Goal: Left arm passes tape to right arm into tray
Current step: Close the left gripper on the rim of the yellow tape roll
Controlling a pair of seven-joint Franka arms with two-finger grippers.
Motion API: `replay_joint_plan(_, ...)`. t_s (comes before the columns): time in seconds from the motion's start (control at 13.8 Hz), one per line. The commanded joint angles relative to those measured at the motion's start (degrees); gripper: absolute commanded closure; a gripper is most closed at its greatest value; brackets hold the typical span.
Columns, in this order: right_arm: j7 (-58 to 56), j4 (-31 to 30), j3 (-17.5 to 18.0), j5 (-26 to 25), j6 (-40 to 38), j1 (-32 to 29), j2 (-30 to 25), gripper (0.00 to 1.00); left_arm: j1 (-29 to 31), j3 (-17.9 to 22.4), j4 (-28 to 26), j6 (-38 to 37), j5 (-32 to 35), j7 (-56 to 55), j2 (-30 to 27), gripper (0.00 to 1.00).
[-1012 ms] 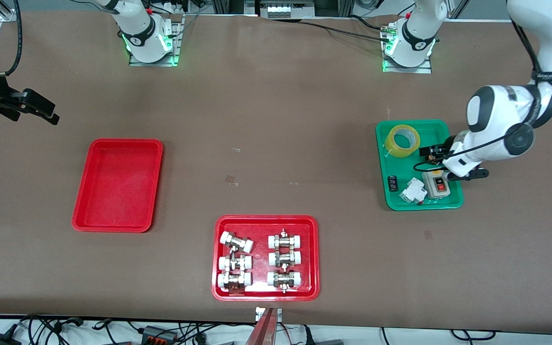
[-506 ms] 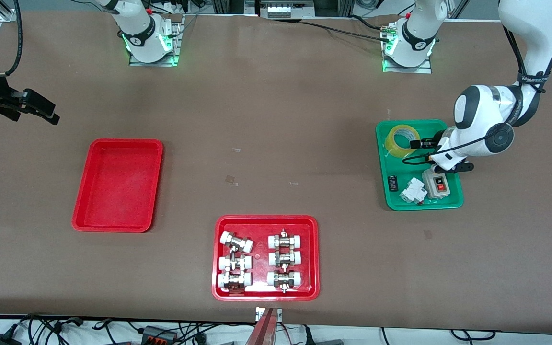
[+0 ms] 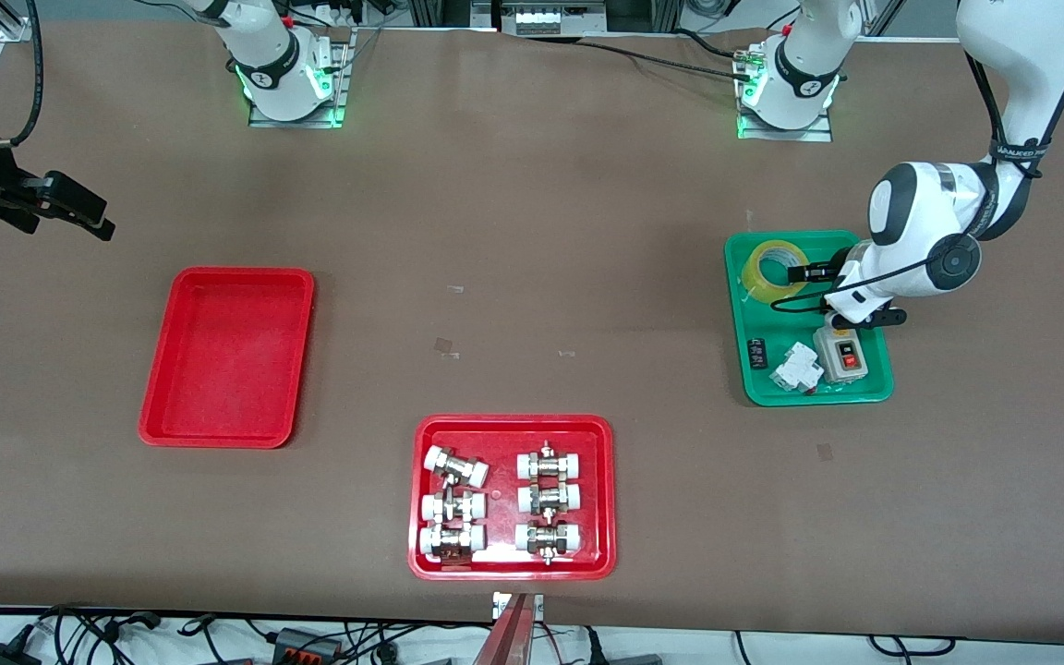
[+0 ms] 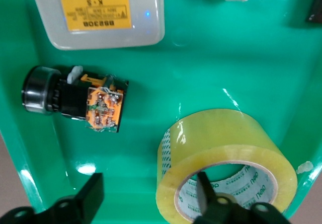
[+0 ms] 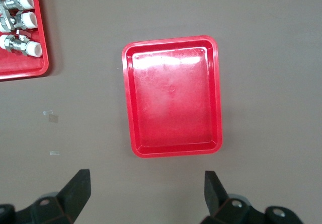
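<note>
The tape (image 3: 774,270) (image 4: 221,148), a yellow roll with a white core, lies flat in the green tray (image 3: 744,374) (image 4: 201,58) at the left arm's end of the table. My left gripper (image 3: 800,274) (image 4: 148,186) is open low over it. One finger (image 4: 204,191) is inside the core and the other finger (image 4: 93,189) stands outside the roll with a gap to it. The plain red tray (image 3: 227,360) (image 5: 173,98) lies at the right arm's end. My right gripper (image 3: 93,220) (image 5: 146,183) waits open in the air beside that tray, holding nothing.
The green tray also holds a grey switch box (image 3: 841,356) (image 4: 100,12), a white breaker (image 3: 795,368), a small black part (image 3: 756,354) and a push-button with an orange board (image 4: 75,98). A red tray of white-capped fittings (image 3: 512,571) sits near the front camera.
My left arm has swung across the green tray to the tape, and its fingers now straddle the roll's wall. The right arm has not moved.
</note>
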Motion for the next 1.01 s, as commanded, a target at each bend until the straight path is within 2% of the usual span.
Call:
replay_joint_plan(0.0,-0.13,1.01,0.26,0.88,-0.95,-0.37,0.34,0.00,0.36,-0.30,-1.19,1.26,0.37,0.68,-0.61,0.26)
replay_joint_plan(0.14,-0.13,1.01,0.26,0.88,-0.95,-0.37,0.34,0.00,0.36,-0.30,-1.36,1.17,0.37,0.68,-0.61,0.37)
replay_joint_plan(0.36,-0.13,1.01,0.26,0.88,-0.95,-0.37,0.34,0.00,0.27,-0.38,-1.36,1.00,0.46,0.85,-0.96,0.85)
replay_joint_plan(0.51,-0.13,1.01,0.26,0.88,-0.95,-0.37,0.34,0.00,0.27,-0.82,-1.36,0.74,0.46,0.94,-1.22,0.98)
replay_joint_plan(0.8,-0.13,1.01,0.26,0.79,-0.95,-0.37,0.34,0.00,0.62,-2.49,1.52,-4.08,0.28,0.51,-3.59,0.99)
replay_joint_plan(0.94,-0.13,1.01,0.26,0.79,-0.95,-0.37,0.34,0.00,0.62,-2.49,6.60,-11.88,-0.24,0.94,-6.58,0.99)
